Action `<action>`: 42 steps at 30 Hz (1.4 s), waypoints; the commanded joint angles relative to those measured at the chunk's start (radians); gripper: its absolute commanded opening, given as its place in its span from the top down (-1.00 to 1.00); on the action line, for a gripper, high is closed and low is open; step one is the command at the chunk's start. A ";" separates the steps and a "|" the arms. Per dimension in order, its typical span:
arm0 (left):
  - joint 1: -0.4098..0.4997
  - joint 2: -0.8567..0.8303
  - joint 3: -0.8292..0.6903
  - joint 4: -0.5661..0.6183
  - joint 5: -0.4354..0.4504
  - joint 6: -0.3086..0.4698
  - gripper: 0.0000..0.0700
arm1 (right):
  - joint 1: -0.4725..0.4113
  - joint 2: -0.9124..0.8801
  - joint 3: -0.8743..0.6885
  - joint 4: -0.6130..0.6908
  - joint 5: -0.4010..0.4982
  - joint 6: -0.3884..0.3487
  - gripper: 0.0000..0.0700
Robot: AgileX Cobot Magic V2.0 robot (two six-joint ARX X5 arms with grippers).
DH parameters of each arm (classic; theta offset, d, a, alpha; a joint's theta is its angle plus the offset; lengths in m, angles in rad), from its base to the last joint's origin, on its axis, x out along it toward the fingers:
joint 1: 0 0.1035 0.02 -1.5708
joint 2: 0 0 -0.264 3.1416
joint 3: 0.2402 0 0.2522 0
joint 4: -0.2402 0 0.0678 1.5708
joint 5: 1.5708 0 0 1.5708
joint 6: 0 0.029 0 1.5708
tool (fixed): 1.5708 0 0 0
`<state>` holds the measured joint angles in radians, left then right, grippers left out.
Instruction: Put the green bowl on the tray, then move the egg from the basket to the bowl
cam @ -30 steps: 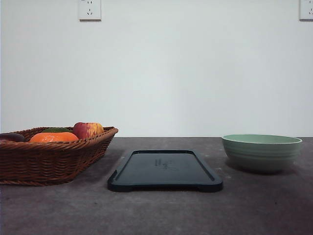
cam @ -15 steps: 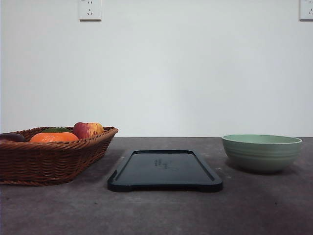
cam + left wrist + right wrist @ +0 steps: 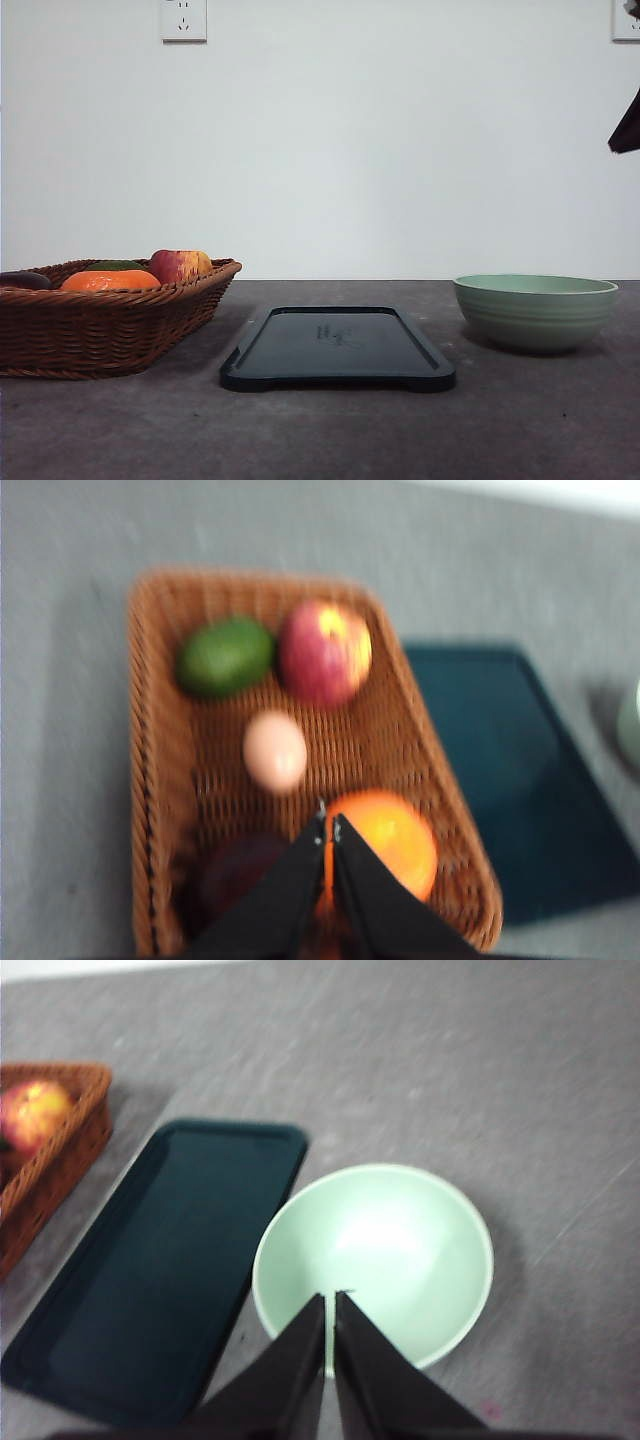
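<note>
Grey table (image 3: 330,430): basket (image 3: 100,330), tray (image 3: 338,350), green bowl (image 3: 535,312).

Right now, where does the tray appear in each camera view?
Front view: tray at centre, on the table between basket and green bowl.
Left wrist view: dark shape beside the basket.
Right wrist view: beside the green bowl, apart from it.
Shared landmark: the basket.

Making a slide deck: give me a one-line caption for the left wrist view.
Shut left claw hovers above the basket holding egg, apple, orange and green fruit.
</note>
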<state>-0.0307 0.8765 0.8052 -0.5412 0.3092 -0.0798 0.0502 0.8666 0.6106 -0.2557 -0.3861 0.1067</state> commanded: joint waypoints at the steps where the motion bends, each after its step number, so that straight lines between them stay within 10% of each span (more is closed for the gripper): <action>1: -0.001 0.030 0.033 -0.017 0.007 0.060 1.00 | 0.000 0.013 0.019 -0.003 -0.010 -0.023 0.98; 8: -0.002 0.060 0.052 -0.009 0.007 0.069 0.92 | 0.000 0.014 0.019 -0.004 -0.009 -0.067 0.94; 13: -0.002 0.060 0.052 -0.012 0.007 0.068 -0.13 | 0.000 0.014 0.019 -0.012 -0.007 -0.049 0.04; 27: -0.002 0.060 0.052 -0.012 0.006 0.042 -0.11 | -0.001 0.225 0.304 -0.390 0.004 -0.005 0.01; 42: -0.002 0.060 0.052 -0.012 0.006 0.036 -0.11 | -0.001 0.633 0.680 -0.678 0.224 -0.103 0.05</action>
<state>-0.0311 0.9329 0.8330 -0.5613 0.3115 -0.0418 0.0502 1.4725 1.2665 -0.9386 -0.1678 0.0265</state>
